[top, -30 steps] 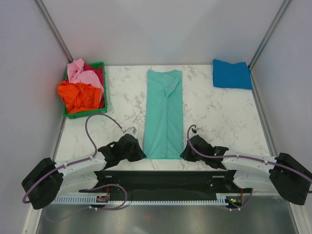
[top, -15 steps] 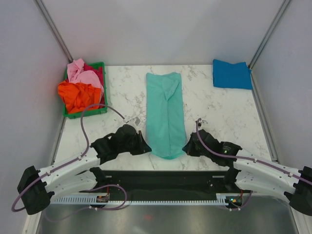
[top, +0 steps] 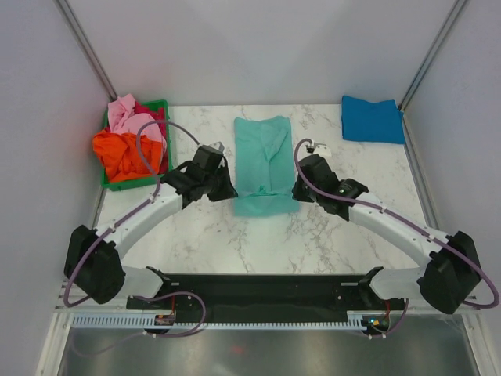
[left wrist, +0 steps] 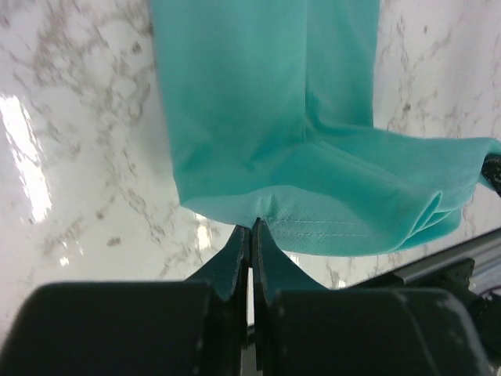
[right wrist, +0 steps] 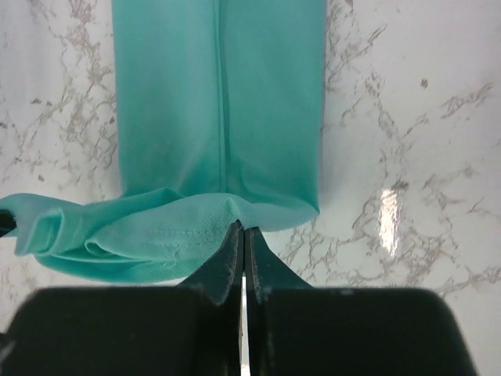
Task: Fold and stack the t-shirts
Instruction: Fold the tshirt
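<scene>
Looking at the mint-teal t-shirt (top: 264, 164), you find it in the middle of the marble table (top: 329, 243), doubled over on itself; a second ago it lay flat at full length with its hem close to the near edge, and now that hem is lifted and carried over the lower half, so the cloth reads much shorter. Its long axis still runs from near to far, the neck end toward the back wall; the raised hem sags in a shallow curve between your two arms.

Your left gripper (left wrist: 250, 235) is clamped tight on the hem's left corner, fingers pressed together with cloth between them; your right gripper (right wrist: 243, 233) pinches the right corner the same way. Both arms have reached forward from the near edge, where they sat a second ago.

The bright blue t-shirt (top: 371, 119) lies folded in the far right corner, well apart from the teal one; it has not moved. The green crate (top: 162, 103) sits at the far left edge; in it are the orange t-shirt (top: 125, 153), the pink t-shirt (top: 135, 119) and a sliver of the red t-shirt (top: 159, 114), all bunched in a heap, unchanged.
</scene>
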